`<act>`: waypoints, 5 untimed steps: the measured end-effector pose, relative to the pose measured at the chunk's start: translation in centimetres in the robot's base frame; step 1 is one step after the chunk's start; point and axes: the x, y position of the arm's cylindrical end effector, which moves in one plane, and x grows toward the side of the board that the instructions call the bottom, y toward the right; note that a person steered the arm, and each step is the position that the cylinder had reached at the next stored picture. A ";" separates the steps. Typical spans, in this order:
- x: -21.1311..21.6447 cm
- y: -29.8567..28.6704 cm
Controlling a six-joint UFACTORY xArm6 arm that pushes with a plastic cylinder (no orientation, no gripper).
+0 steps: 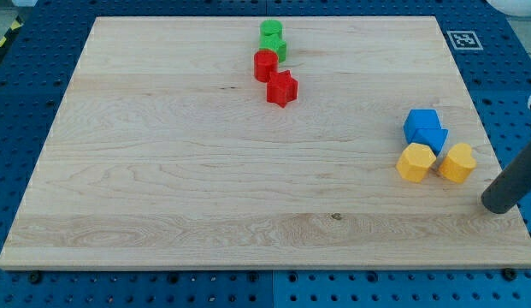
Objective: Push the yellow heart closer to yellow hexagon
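We are looking over a pale wooden bench (pixel 205 171) that is filling most of the view, sitting on a blue perforated base (pixel 26 43) with a small black-and-white marker tag (pixel 463 39) at about 1 o'clock of the board.

Our rod (pixel 515 181) is coming in from the view's right at roughly 4 o'clock of the board, and my tip (pixel 496 203) is resting near the board's right edge, just beside the yellow heart and at about 4 o'clock of it, not touching it as far as we can tell. We are carrying no gripper, so there is nothing to report as open or closed.

Two blue blocks are sitting together at 3 o'clock of the board: a blue cube-like block (pixel 421 123) and a second blue block (pixel 433 139) touching it at its 5 o'clock.

Directly at their 6 o'clock, the yellow hexagon (pixel 415 162) and the yellow heart (pixel 457 162) are lying side by side, near each other, the heart at the hexagon's 3 o'clock.

At 12 o'clock of the board, a green block (pixel 271 29) and another green block (pixel 275 47) are touching, with a red cylinder (pixel 265 64) and a red star (pixel 281 88) trailing toward 5 o'clock.
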 end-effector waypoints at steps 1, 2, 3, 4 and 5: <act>0.0 -0.2; 0.0 -3.5; -0.1 -7.6; -0.1 -7.7; -0.6 -7.9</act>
